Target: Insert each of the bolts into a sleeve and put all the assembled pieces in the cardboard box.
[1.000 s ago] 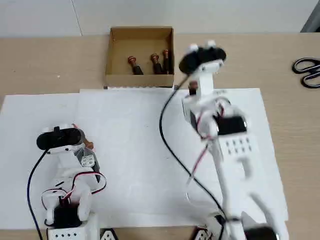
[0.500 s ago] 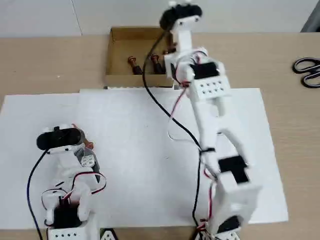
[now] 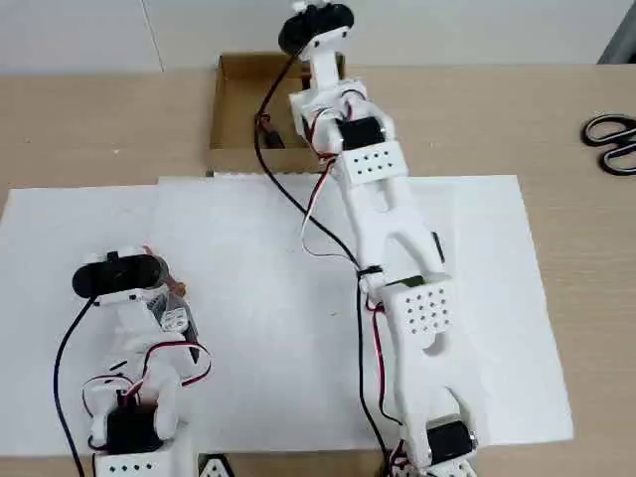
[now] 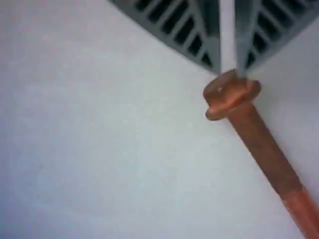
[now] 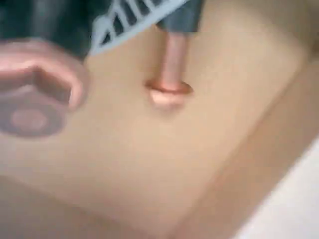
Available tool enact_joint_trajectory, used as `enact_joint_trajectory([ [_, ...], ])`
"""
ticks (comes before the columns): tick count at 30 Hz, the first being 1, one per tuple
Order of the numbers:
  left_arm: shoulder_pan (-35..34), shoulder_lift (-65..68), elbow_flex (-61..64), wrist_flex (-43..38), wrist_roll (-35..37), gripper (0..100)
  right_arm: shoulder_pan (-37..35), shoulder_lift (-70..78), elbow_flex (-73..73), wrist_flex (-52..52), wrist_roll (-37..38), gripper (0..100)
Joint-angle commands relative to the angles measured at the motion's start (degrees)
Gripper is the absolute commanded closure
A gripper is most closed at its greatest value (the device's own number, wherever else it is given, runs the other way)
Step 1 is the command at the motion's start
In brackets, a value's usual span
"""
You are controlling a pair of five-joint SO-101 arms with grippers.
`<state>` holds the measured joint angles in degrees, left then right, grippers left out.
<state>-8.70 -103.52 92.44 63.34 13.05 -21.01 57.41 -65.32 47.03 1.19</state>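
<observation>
My right arm [image 3: 368, 169] stretches across the white paper to the cardboard box [image 3: 237, 109]. Inside the box, the right gripper [image 5: 180, 14] is shut on an assembled piece [image 5: 172, 59], a dark sleeve with a copper bolt whose head hangs just above the box floor. Another bolt head [image 5: 35, 94] shows beside it, on a piece lying in the box. One more assembled piece [image 3: 266, 131] lies in the box beside the arm. My left gripper [image 4: 228, 64] rests low over the paper at the near left, its jaws nearly together. A loose copper bolt [image 4: 259, 144] lies on the paper with its head touching the fingertips.
Large white paper [image 3: 248, 298] covers the table's middle. Black scissors [image 3: 611, 139] lie at the far right edge. The left arm [image 3: 139, 308] sits at the near left corner with its cable looping beside it.
The right arm swung from above the paper's far edge out over the cardboard box, carrying the assembled piece down into it. The left arm has kept still.
</observation>
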Motion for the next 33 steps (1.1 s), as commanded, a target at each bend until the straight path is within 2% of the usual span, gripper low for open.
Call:
enact_joint_trajectory([
  [1, -0.09, -0.53, -0.48, -0.53, -0.26, 99, -1.80, 2.68, -8.79, -1.71, -0.79, 99.6],
  [8, -0.26, -0.53, -0.48, -0.44, -0.44, 99, -2.86, 10.15, -12.04, -0.48, -0.35, 99.5],
  [13, -0.26, -0.53, -0.48, -0.44, -0.62, 99, -2.86, 11.21, -11.96, 8.92, 1.58, 98.1],
  [21, -0.09, -0.53, -0.48, -0.62, -0.62, 99, -2.77, 10.68, -13.71, 15.52, 2.46, 77.8],
  [29, -0.09, -0.53, -0.48, -0.62, -0.53, 99, -2.95, 10.68, -24.35, 22.11, 2.46, 77.8],
  [33, -0.09, -0.53, -0.57, -0.62, -0.53, 99, -2.59, 10.59, -31.65, 30.46, 2.46, 77.9],
])
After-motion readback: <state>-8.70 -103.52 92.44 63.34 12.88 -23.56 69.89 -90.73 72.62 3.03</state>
